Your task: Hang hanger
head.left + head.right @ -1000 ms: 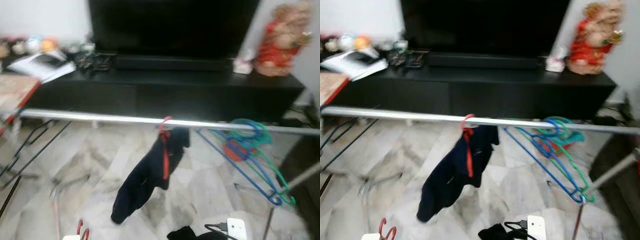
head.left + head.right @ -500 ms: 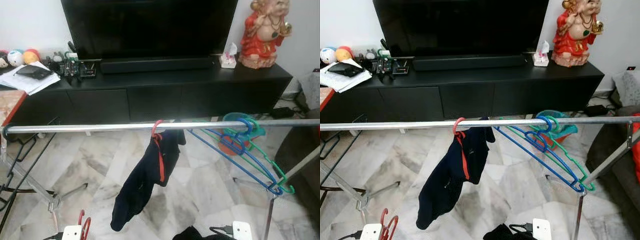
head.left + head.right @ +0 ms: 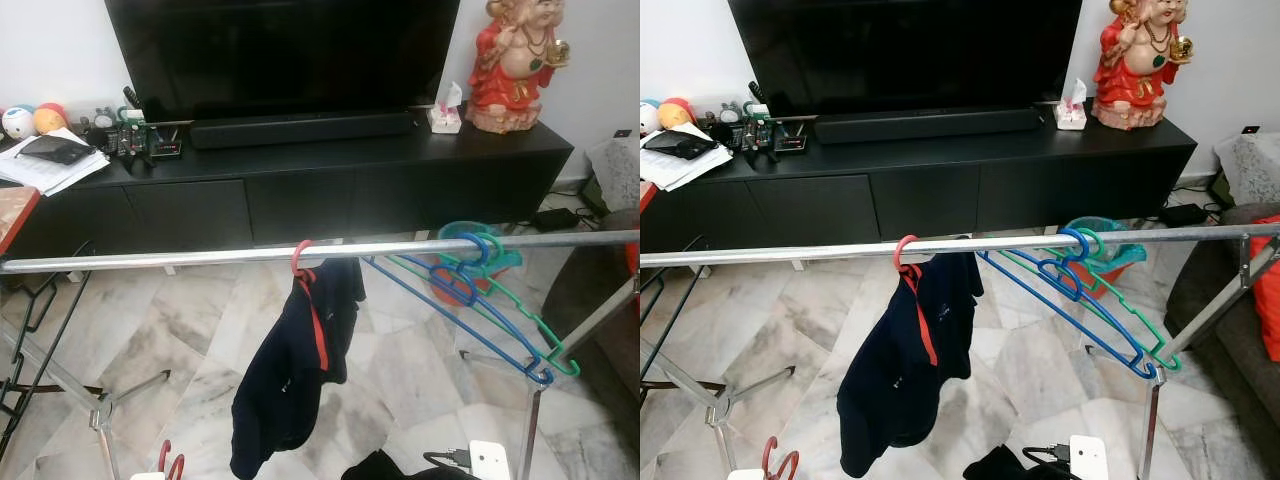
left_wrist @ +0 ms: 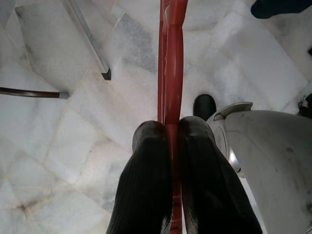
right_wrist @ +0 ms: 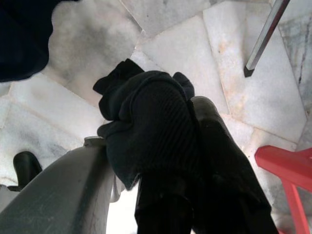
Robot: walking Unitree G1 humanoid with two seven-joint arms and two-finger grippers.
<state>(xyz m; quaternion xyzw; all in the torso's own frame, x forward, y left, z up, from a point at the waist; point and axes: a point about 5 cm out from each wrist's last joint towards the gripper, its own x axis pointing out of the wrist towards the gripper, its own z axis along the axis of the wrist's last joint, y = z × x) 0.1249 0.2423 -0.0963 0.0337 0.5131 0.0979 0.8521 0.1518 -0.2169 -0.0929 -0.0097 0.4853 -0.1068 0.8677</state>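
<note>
1. Since the earlier frames the whole view has shifted and sharpened, so the camera has moved; the rail (image 3: 200,258) and its load hang as before.
2. Red hanger (image 4: 171,63): pinched between the closed fingers of the left gripper (image 4: 173,134), held low over the floor (image 4: 58,122), well below the rail.
3. Right gripper (image 5: 187,131): fingers closed on a dark cloth (image 5: 141,117), also low.
4. On the rail: a navy garment (image 3: 295,370) on its own red hook, then a blue hanger (image 3: 460,300) and a green hanger (image 3: 520,315).
5. Advice: raise the hanger hook-up, above the rail, and lower it onto the bare stretch to the garment's left.
</note>
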